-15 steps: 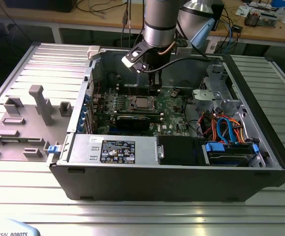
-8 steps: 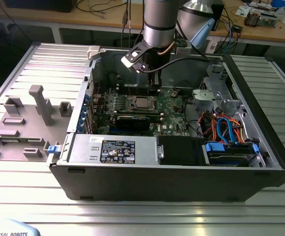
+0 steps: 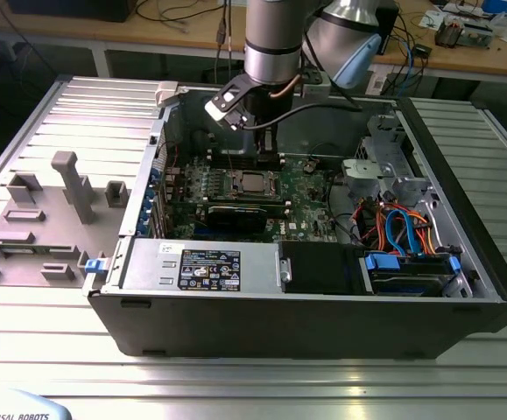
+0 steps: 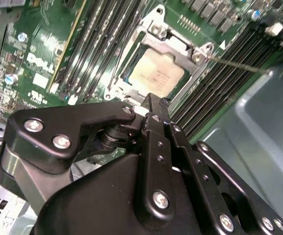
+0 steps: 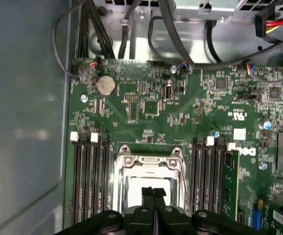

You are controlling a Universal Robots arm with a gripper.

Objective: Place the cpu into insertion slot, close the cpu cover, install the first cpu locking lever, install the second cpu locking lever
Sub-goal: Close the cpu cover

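Gripper (image 5: 153,192), fingers pressed together, hides part of the cpu (image 5: 134,190).

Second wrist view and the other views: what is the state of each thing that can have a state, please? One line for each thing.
cpu: in place, its top showing through the cover's window.
cpu cover: closed, lying flat around the cpu.
locking lever: apparently unlatched, its rod sticking out from the cover's corner.
gripper: shut, holding nothing, over the cpu's edge.
computer case: side open.
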